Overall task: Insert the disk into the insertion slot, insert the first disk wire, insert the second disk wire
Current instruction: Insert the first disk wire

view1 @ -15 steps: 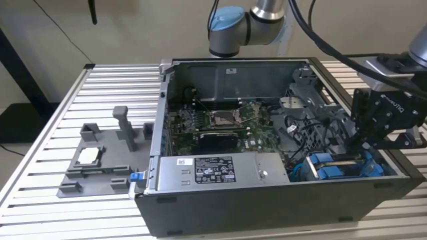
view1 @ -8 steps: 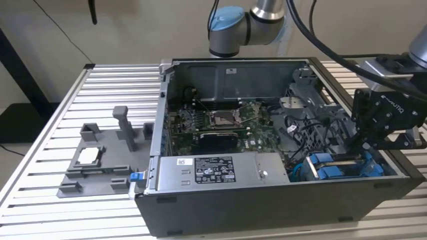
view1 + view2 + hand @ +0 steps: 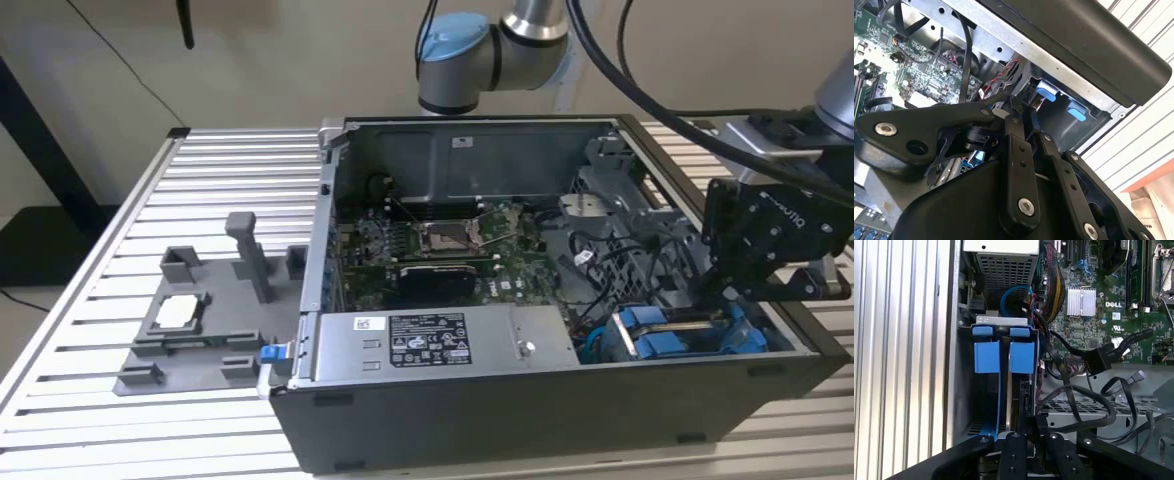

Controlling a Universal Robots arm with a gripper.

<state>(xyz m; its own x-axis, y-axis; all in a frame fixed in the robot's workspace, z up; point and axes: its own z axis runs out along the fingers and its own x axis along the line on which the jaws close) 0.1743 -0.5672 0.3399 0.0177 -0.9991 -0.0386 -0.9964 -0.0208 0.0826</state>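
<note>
First wrist view: one disk (image 3: pixel 1022 358) in the insertion slot (image 3: pixel 965 390), two blue tabs (image 3: pixel 986 356), pincer (image 3: pixel 1029 427) closed

The disk (image 3: pixel 650 345) sits in the insertion slot (image 3: pixel 964 390), at the exterior view's right of the power-supply box (image 3: pixel 427 345), with the motherboard (image 3: pixel 441 245) behind.

Bright blue on the disk (image 3: pixel 987 357), plain grey on the insertion slot (image 3: pixel 965 390). Dark-grey PC case (image 3: pixel 534 415), green motherboard (image 3: pixel 387 250), silver power-supply box (image 3: pixel 541 330) with a white label (image 3: pixel 424 345). Black cables (image 3: pixel 1079 405). The table (image 3: pixel 227 170) is pale silver, ribbed in stripes.
</note>
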